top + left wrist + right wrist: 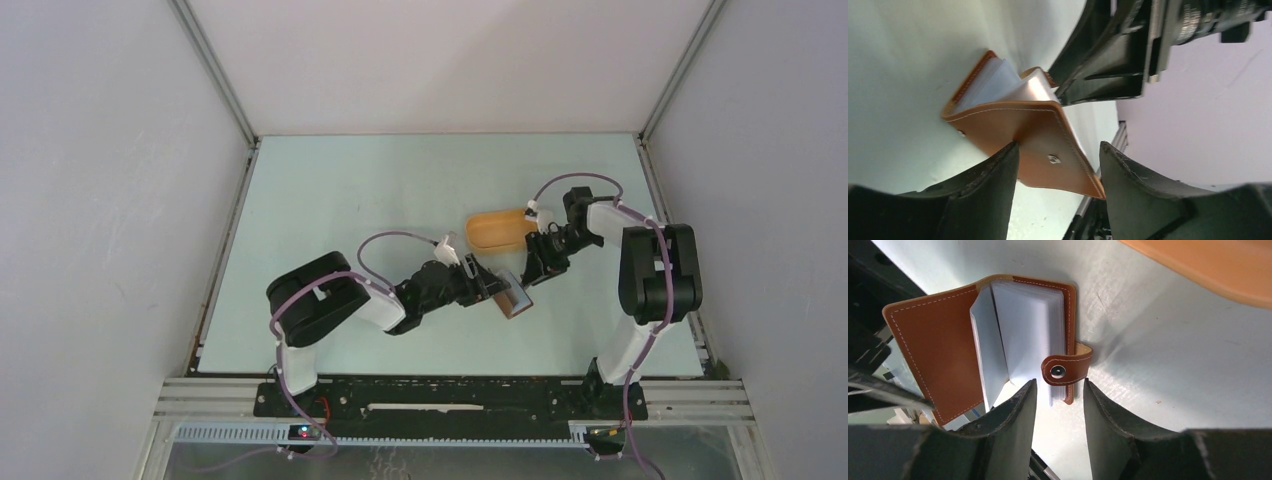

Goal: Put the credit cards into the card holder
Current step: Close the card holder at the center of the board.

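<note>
The card holder [512,298], a reddish-brown leather wallet, lies open on the table between both grippers. In the right wrist view the card holder [938,340] shows pale leaves fanned inside and its snap flap [1065,369] curled over them. I cannot tell cards from sleeves, and no loose credit card shows. My left gripper [493,290] is open, with the raised cover [1038,135] between its jaws [1059,150]; one finger [998,175] touches the cover. My right gripper [532,272] is open and empty just above the flap [1059,385].
An orange-yellow oval tray [497,228] sits just behind the holder, and its rim shows in the right wrist view [1218,270]. The right gripper's black body [1108,55] hangs close above the holder. White walls enclose the table on three sides.
</note>
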